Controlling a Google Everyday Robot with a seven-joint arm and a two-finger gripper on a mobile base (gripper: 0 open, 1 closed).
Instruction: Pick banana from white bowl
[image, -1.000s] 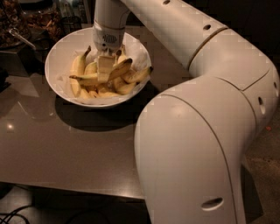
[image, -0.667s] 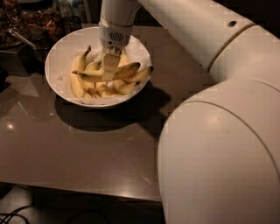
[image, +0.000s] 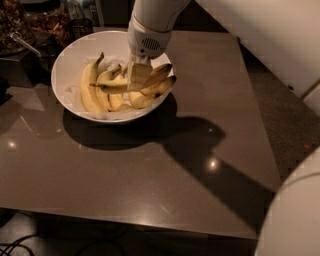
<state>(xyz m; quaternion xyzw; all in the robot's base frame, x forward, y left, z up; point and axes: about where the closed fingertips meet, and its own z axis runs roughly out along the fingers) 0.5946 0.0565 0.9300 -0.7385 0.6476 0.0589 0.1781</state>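
Note:
The white bowl (image: 67, 70) stands at the back left of the brown table and holds several yellow bananas. My gripper (image: 136, 76) hangs over the bowl's right half, pointing down from the white wrist (image: 149, 35). It is shut on the banana (image: 111, 88), which lies crosswise just above the others, with its dark stem to the left and its dark tip (image: 171, 79) over the bowl's right rim. A long curved banana (image: 88, 87) and shorter ones lie beneath in the bowl.
Jars and containers of snacks (image: 47, 22) stand behind the bowl at the back left. The brown table (image: 165, 170) stretches to the front and right, with its right edge by the floor (image: 285, 110). My white body (image: 295, 215) fills the bottom right corner.
My gripper has shifted slightly right over the bowl, with the banana now crosswise in its fingers above the others. My arm's large white link has swung partly out of the picture to the right.

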